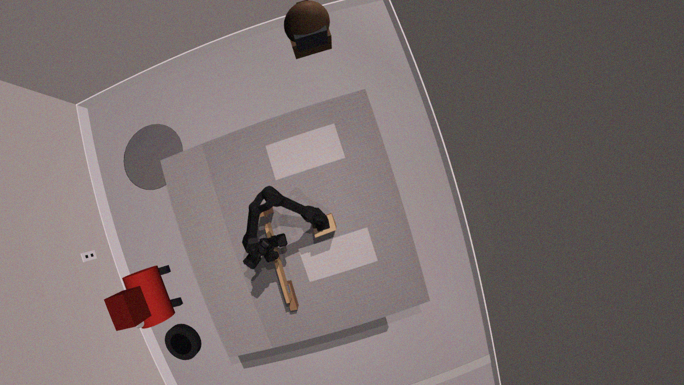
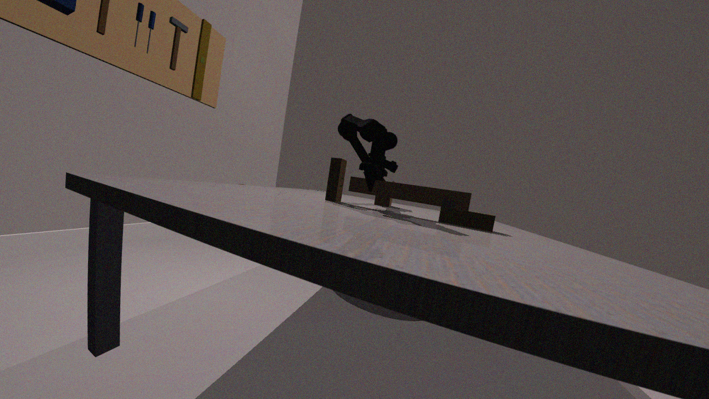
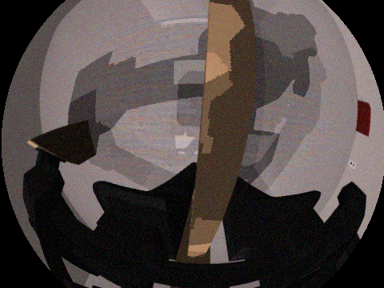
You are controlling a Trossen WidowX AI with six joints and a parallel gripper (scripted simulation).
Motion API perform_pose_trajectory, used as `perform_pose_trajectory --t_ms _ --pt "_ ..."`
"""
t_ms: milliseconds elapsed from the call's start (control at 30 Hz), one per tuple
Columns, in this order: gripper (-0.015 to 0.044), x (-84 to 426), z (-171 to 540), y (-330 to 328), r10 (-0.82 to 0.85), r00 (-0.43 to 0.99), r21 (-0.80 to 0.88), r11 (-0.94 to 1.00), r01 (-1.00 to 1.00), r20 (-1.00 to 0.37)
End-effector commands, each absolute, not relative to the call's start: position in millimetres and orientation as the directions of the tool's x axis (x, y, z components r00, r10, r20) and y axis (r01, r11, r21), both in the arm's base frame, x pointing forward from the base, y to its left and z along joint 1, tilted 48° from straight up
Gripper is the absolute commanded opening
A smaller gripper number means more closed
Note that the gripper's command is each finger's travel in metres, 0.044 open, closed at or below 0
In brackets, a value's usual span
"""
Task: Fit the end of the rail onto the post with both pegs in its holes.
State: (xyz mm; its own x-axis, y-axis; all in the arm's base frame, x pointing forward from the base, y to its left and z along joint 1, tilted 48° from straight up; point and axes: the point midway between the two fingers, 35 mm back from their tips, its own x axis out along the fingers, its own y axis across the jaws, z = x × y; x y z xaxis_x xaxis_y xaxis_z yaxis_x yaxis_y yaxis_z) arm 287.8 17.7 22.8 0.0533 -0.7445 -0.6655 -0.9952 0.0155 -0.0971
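Note:
My gripper is shut on the long rail, nearer its post end. In the exterior view that end is raised off the table, and the rail looks about level. The post stands upright, with a small gap between it and the rail's end. The rail's other end is at the low footboard block; the bracket's fit is too small to tell. The pegs and the end holes cannot be made out.
A wooden base block under the arm's base stands beside the rail. The arm's elbow bends over toward the post side. Two pale rectangles lie on the tabletop. Shadows cross the table around the rail.

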Motion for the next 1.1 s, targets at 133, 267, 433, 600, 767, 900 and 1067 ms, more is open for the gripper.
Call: perform_pose_trajectory --t_ms 133,267,433,600,767,900,1067 --pt "0.0 289.8 26.2 25.2 -0.734 0.063 -0.105 0.012 -0.994 -0.677" --pt "0.0 289.9 24.8 23.7 -0.734 0.063 -0.105 0.011 -0.994 -0.676" --pt "0.0 289.9 23.2 21.9 -0.734 0.063 -0.105 0.011 -0.994 -0.676" --pt "0.0 289.5 22.9 21.6 -0.734 0.063 -0.105 0.011 -0.994 -0.676" --pt "0.0 289.1 23.1 22.0 -0.734 0.063 -0.105 0.011 -0.994 -0.676" --pt "0.0 288.8 23.3 22.2 -0.734 0.063 -0.105 0.011 -0.994 -0.676" --pt "0.0 288.4 23.2 22.2 -0.734 0.063 -0.105 0.011 -0.994 -0.676"
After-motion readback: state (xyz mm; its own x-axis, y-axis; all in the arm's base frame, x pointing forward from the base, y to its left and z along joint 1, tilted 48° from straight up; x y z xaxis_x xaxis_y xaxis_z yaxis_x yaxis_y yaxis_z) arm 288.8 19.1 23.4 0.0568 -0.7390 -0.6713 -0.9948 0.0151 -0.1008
